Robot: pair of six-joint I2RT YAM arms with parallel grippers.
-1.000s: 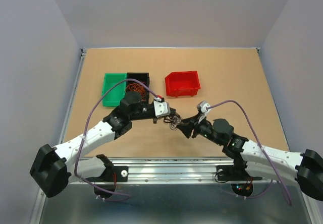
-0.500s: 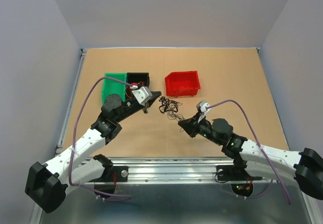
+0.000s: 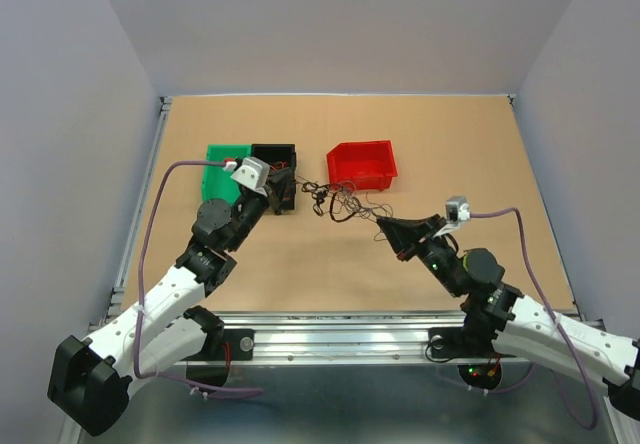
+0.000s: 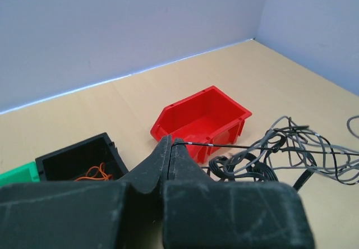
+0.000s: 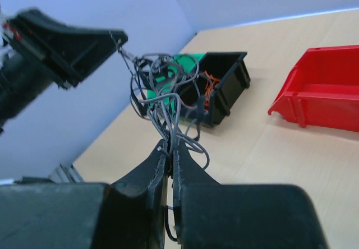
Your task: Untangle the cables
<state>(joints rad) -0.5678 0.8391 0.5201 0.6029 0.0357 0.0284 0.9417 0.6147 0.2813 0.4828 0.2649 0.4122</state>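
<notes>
Found the right gripper [image 5: 170, 147] pressed together on a sheaf of grey strands, told only by its own wrist camera. Traced the cables [image 5: 160, 89] up from those fingertips into a loose snarl. Found the left gripper [image 4: 170, 142] likewise closed tight, pinching a single thin black strand, taut to the right into the same tangle. From overhead, could not make out either pinch.

Got the layout from overhead instead: cables hung between the two grippers, on the near side of the red bin [image 3: 362, 166]. Caught orange wire [image 4: 92, 174] lying inside the black bin [image 4: 78, 156] from both wrist views, but lost part of that bin behind the left gripper from overhead. Saw a green bin [image 3: 222, 164] touching the black one on its left.

Noted a metal rail [image 3: 340, 329] along the near edge, then the tan table [image 3: 450, 164] — and beyond it, plain pale grey walls on three sides.
</notes>
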